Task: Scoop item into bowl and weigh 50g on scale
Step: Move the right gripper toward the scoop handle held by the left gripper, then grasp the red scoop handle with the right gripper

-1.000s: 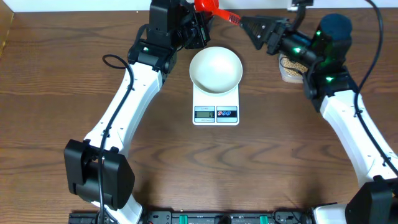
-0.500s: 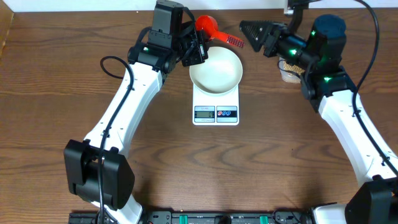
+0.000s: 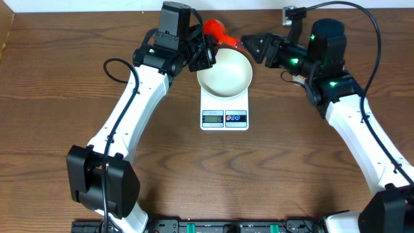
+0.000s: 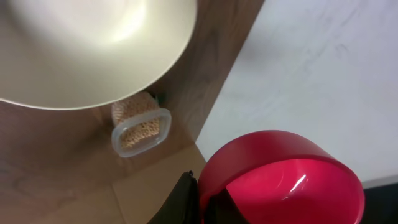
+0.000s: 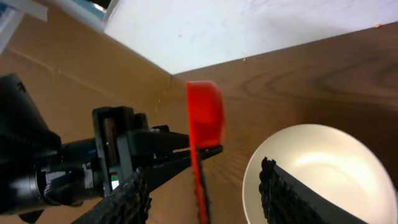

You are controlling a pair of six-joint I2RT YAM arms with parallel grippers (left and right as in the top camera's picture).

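My L gripper [image 3: 204, 54] is clamped on a glossy red plastic scoop [image 3: 214, 27] at the back rim of the smooth round white bowl [image 3: 224, 72] on the scale [image 3: 224, 118], whose display is too small to read; my R gripper [image 3: 248, 46] is spread wide around the scoop's handle, w/ the pale round beans [image 4: 142, 129] in a clear tub [image 4: 118, 140] beyond the bowl.

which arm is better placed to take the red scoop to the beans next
Likely right: the right gripper, open, straddles the handle of the red plastic scoop, held by the left gripper beside the white bowl.
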